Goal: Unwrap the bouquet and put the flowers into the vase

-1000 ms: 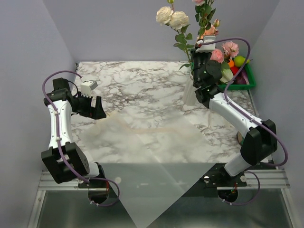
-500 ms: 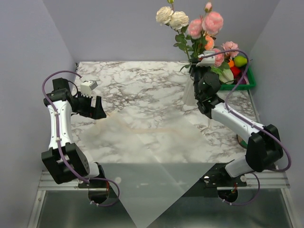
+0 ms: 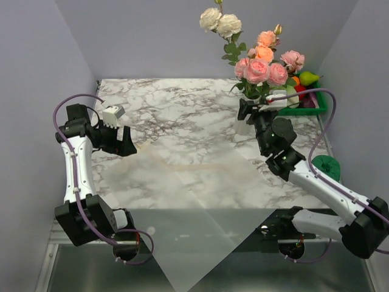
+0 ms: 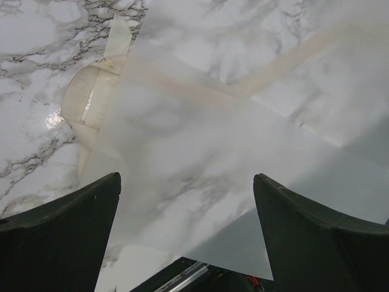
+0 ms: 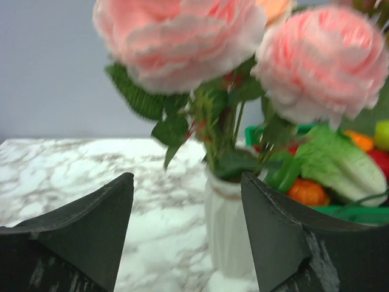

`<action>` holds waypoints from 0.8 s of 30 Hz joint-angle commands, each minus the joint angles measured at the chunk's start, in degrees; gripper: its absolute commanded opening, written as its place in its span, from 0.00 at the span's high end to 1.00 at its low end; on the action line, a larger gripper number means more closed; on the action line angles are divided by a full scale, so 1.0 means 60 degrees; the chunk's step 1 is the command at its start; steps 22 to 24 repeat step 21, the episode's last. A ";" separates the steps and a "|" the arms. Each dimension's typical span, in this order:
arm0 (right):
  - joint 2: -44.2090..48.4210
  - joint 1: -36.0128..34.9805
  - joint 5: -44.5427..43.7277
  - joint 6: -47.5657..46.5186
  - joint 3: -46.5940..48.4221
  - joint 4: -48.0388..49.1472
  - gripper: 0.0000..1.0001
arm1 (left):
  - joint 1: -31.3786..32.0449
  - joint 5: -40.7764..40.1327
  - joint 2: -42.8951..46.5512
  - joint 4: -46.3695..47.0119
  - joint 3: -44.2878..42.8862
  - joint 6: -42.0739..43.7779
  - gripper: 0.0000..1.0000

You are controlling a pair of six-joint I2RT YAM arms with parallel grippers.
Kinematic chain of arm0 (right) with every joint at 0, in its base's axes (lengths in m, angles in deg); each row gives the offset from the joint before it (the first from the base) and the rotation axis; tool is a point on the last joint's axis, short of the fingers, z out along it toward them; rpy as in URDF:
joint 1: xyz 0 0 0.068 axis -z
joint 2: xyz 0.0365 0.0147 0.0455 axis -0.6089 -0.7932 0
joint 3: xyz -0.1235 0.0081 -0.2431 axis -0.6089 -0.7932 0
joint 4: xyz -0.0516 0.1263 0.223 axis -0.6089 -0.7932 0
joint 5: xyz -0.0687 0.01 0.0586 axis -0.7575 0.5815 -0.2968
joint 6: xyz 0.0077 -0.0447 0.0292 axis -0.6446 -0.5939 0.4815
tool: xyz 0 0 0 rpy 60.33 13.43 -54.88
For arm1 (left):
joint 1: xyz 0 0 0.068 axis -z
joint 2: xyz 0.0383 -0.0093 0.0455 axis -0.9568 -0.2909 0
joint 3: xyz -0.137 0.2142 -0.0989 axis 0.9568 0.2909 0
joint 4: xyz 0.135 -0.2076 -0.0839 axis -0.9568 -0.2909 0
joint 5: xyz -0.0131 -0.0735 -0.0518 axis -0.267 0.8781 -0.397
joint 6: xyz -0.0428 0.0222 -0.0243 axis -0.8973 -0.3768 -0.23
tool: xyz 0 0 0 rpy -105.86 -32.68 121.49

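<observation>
The flowers [image 3: 258, 64], pink, peach and white roses on green stems, stand upright in the white ribbed vase [image 3: 241, 126] at the back right of the table. My right gripper [image 3: 249, 111] is open just in front of the vase and holds nothing. In the right wrist view the vase [image 5: 228, 225] and pink blooms [image 5: 182, 36] sit beyond my open right gripper [image 5: 186, 179]. The bouquet's white paper [image 3: 200, 201] lies unfolded flat, with the cream ribbon [image 3: 182, 164] under it. My left gripper [image 3: 126, 143] hangs open over the paper's left side, paper [image 4: 213, 152] and ribbon [image 4: 91, 103] below it.
A green basket [image 3: 319, 103] of toy fruit and vegetables stands right behind the vase. A green round roll [image 3: 325, 165] lies by the right arm. The paper's near corner hangs over the table's front edge.
The right gripper has opened and let go of the pink flowers, which dropped lower into the vase. The right arm drew back toward the near right. The left arm barely moved.
</observation>
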State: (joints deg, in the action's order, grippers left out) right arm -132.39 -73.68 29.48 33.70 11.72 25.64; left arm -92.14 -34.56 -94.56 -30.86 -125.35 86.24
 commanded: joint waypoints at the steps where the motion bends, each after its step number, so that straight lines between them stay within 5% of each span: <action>1: 0.1074 -0.0418 0.0072 0.2387 -0.0406 -0.2878 0.21 | -0.0048 -0.0053 0.0344 0.0311 0.0397 -0.0306 0.01; 3: 0.1352 -0.0462 0.0760 0.3153 -0.0391 -0.4694 0.01 | -0.0048 -0.0112 0.0388 0.0370 0.0587 -0.0365 0.01; 8: 0.1763 -0.1002 0.1873 0.4402 -0.0508 -0.7202 0.00 | -0.0033 -0.0317 0.0476 0.0779 0.1070 -0.0482 0.01; 17: 0.3623 -0.1195 0.2725 0.4271 -0.0904 -0.7484 0.00 | -0.0019 -0.0478 0.0564 0.1351 0.1702 -0.0760 0.01; 24: 0.3566 -0.1195 0.2521 0.4080 -0.0582 -0.7937 0.00 | -0.0019 -0.0508 0.0550 0.1366 0.1658 -0.0790 0.01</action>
